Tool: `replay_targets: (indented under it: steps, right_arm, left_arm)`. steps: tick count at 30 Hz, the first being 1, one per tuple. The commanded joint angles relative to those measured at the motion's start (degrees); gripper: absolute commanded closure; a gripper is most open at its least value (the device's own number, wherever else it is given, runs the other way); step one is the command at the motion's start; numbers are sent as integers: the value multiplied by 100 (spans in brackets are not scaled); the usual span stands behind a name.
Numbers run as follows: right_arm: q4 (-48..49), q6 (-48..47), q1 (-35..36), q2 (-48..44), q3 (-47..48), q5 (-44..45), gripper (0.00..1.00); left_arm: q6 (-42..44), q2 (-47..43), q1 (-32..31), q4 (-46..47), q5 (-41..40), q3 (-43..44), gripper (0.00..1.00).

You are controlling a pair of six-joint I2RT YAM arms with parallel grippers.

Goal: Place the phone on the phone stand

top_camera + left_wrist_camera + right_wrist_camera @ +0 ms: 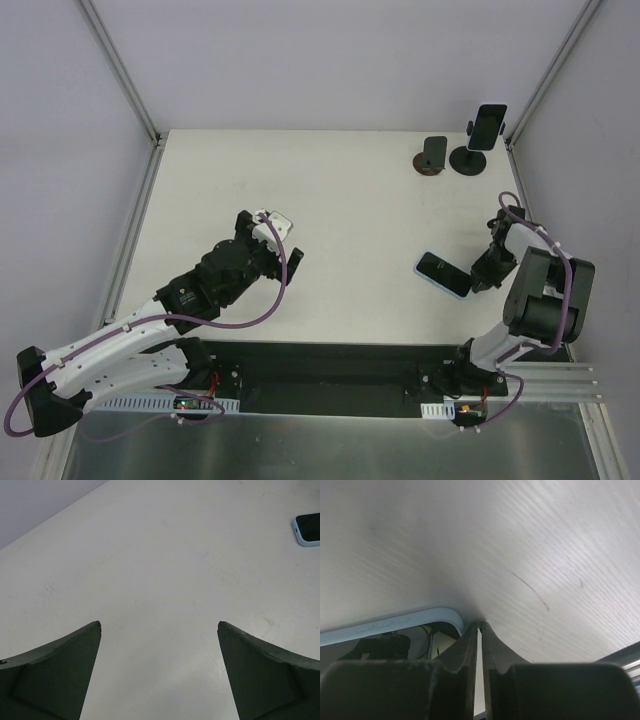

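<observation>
Well apart from the stand (432, 157), at its 6 o'clock, the phone (443, 273) lies flat, screen up, on the bench (330, 190). The right tool (479, 625), pressed together, sits right at the phone's 3 o'clock corner. The left tool (159, 627) is spread, away at 9 o'clock.
</observation>
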Motion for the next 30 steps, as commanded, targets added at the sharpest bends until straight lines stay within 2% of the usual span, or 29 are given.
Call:
replay_targets:
  steps: [1, 7, 8, 11, 12, 13, 17, 18, 20, 21, 22, 24, 25, 27, 28, 30]
  right_arm:
    - [-237, -500, 539, 639, 1065, -283, 88]
    - [-922, -869, 1585, 1544, 2876, -72, 80]
    - [-1055, -948, 1631, 1695, 3584, -107, 79]
    - [-1846, -1176, 2097, 2135, 4764, 612, 74]
    - [-1952, -1204, 2132, 2136, 4865, 709, 71]
    - [-2040, -1169, 2124, 1988, 4874, 762, 60]
    - [-2120, -810, 2124, 1258, 4410, 623, 36]
    - [-1920, -504, 2115, 1074, 4008, 213, 27]
    - [-1507, -90, 2124, 538, 3444, -420, 19]
    - [-1174, 565, 2124, 379, 3198, -815, 6]
    - [-1057, 1059, 2115, 160, 2743, -828, 1]
    - [-891, 1668, 2115, 53, 2442, -1115, 3]
    - [-828, 2357, 2132, -60, 2144, -1118, 3]
    - [-749, 3195, 2141, -219, 1791, -778, 3]
    - [-636, 3861, 2141, -385, 1624, -723, 3]
    - [-215, 4558, 2150, -527, 1088, -723, 3]
  left_arm:
    - [79, 3, -60, 85, -155, 106, 1]
    - [97, 12, -60, 85, -181, 106, 1]
    - [106, 3, -60, 85, -190, 106, 1]
    - [106, 3, -60, 85, -190, 115, 1]
    - [115, 3, -60, 85, -199, 106, 1]
    - [115, 3, -60, 85, -207, 106, 1]
    - [115, -67, -60, 76, -234, 106, 1]
    - [115, -76, -60, 85, -208, 115, 1]
    - [88, -76, -60, 85, -138, 132, 1]
    - [71, -76, -60, 85, -85, 133, 1]
    - [62, -76, -60, 85, -67, 141, 1]
    - [53, -85, -60, 76, -58, 141, 1]
    - [53, -94, -60, 76, -58, 141, 1]
    - [62, -137, -60, 85, -76, 133, 1]
    - [53, -155, -60, 85, -67, 124, 1]
    - [44, -199, -60, 76, -41, 124, 1]
